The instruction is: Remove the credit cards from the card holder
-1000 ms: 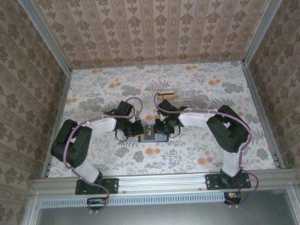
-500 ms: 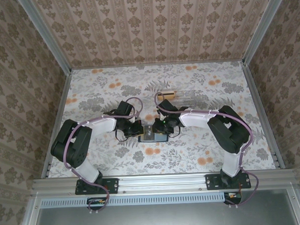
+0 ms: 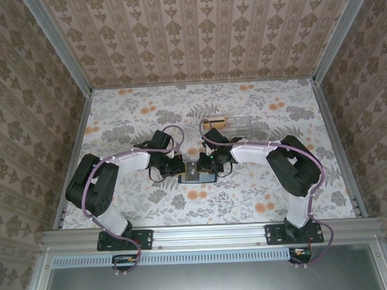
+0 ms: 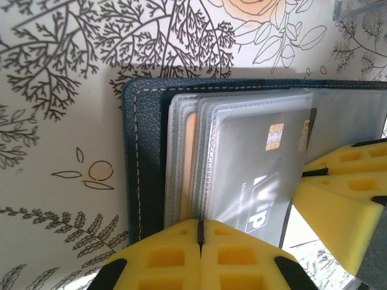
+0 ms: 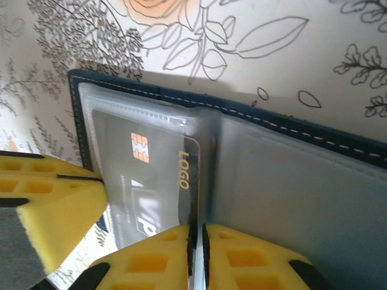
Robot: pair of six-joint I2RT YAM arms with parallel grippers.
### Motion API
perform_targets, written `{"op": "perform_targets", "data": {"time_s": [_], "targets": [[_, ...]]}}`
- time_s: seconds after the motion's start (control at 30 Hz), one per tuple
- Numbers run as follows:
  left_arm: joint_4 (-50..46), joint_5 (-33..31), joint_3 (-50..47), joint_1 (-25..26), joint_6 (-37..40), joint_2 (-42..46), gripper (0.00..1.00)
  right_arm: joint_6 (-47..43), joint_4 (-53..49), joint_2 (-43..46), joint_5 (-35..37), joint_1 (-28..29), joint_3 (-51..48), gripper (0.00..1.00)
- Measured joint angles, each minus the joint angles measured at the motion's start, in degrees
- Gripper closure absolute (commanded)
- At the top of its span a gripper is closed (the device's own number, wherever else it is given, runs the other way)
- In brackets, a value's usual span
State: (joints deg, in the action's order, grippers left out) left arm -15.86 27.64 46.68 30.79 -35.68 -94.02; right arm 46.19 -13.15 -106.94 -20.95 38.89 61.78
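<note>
The card holder [image 3: 196,171] lies open and flat on the table [image 3: 275,110], the left jaws at its left end and the right jaws near its middle, both touching it. In the left wrist view the yellow pads [image 4: 163,257] are pressed together with no gap, at the left edge of the holder's clear sleeves. A grey card [image 4: 257,163] with a gold chip sits in the top sleeve. In the right wrist view the right pads [image 5: 242,260] stand a hairline apart, clamped on the edge of that same sleeve, beside the holder's blue-grey inner face.
</note>
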Motion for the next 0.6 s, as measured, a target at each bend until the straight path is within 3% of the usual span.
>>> {"op": "perform_targets", "data": {"time_s": [0.43,0.6], "targets": [[0.02,-0.02,0.00,0.00,0.00,0.00,0.96,-2.99,-6.54,-0.09,4.52,0.07,2.34,0.90],[0.02,-0.02,0.00,0.00,0.00,0.00,0.96,-4.28,-9.01,-0.07,6.75,0.15,2.95,0.85]]}}
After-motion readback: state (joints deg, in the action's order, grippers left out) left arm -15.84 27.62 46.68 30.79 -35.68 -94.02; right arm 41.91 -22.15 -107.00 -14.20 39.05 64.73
